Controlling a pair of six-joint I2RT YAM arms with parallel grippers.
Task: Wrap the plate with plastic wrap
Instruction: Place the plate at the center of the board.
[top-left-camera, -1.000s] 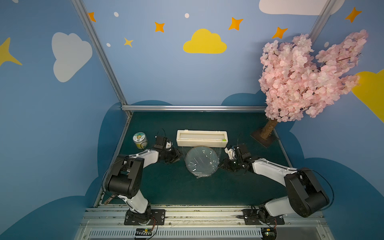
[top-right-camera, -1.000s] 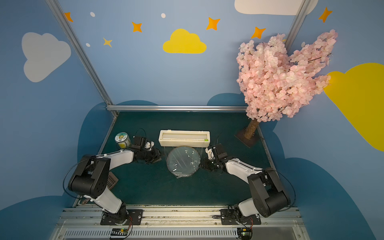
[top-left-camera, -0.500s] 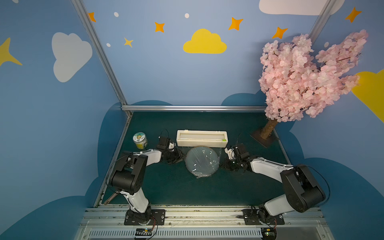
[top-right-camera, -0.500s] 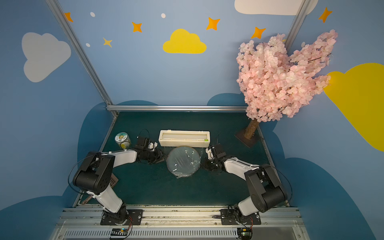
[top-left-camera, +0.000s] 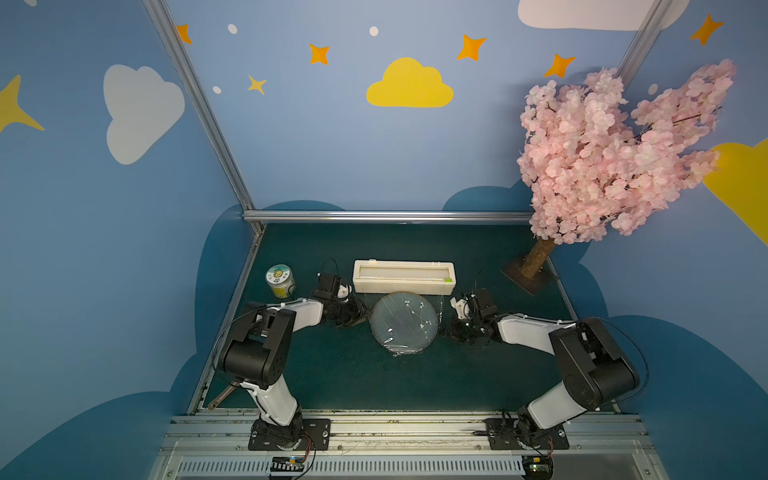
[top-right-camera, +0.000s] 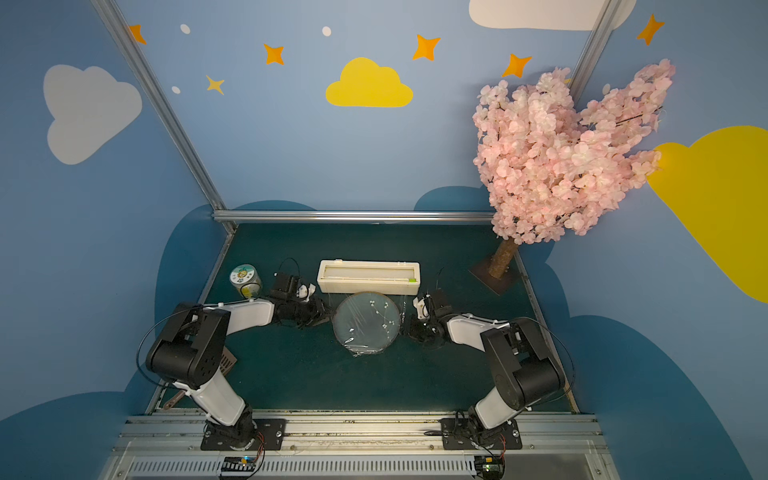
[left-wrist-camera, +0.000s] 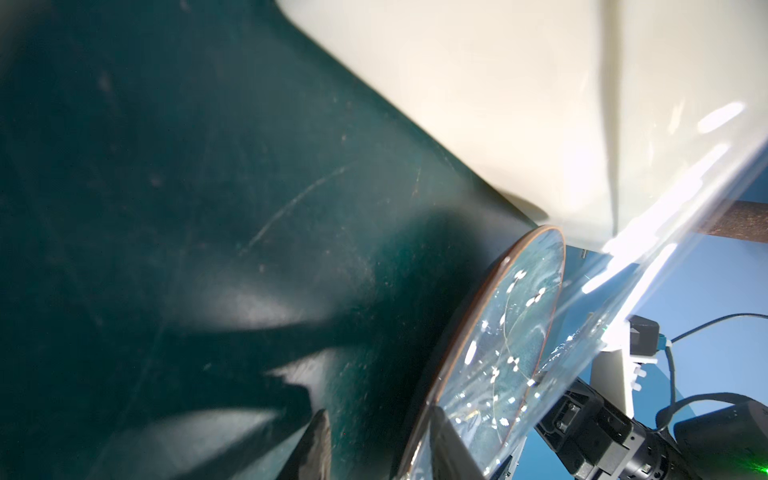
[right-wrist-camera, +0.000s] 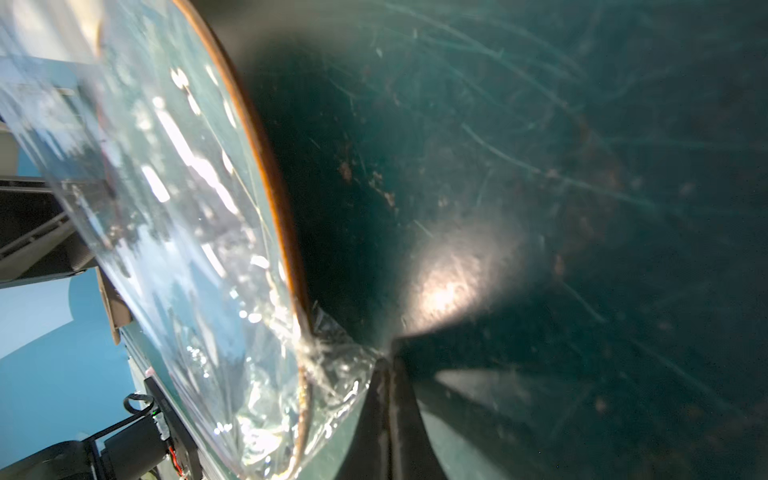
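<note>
The plate (top-left-camera: 404, 323) (top-right-camera: 367, 323), grey-blue with a brown rim, lies flat in the middle of the green mat. The glossy plastic wrap (top-left-camera: 409, 332) covers it and still runs up to the dispenser box behind. My left gripper (top-left-camera: 360, 318) (left-wrist-camera: 382, 444) is at the plate's left edge, open; one finger (left-wrist-camera: 318, 440) is over the mat, the other over the film-covered plate (left-wrist-camera: 511, 332). My right gripper (top-left-camera: 448, 332) (right-wrist-camera: 388, 374) is at the plate's right edge, shut on a crumpled corner of the plastic wrap (right-wrist-camera: 332, 357) beside the rim.
The cream dispenser box (top-left-camera: 403, 276) (left-wrist-camera: 540, 104) stands just behind the plate. A white-lidded jar (top-left-camera: 280, 281) stands at the back left beside the left arm. An artificial blossom tree (top-left-camera: 615, 153) with its base (top-left-camera: 528, 274) fills the back right corner.
My right gripper has closed at the plate's right edge. My left gripper has moved a little closer to the plate's left rim. The plate has not moved.
</note>
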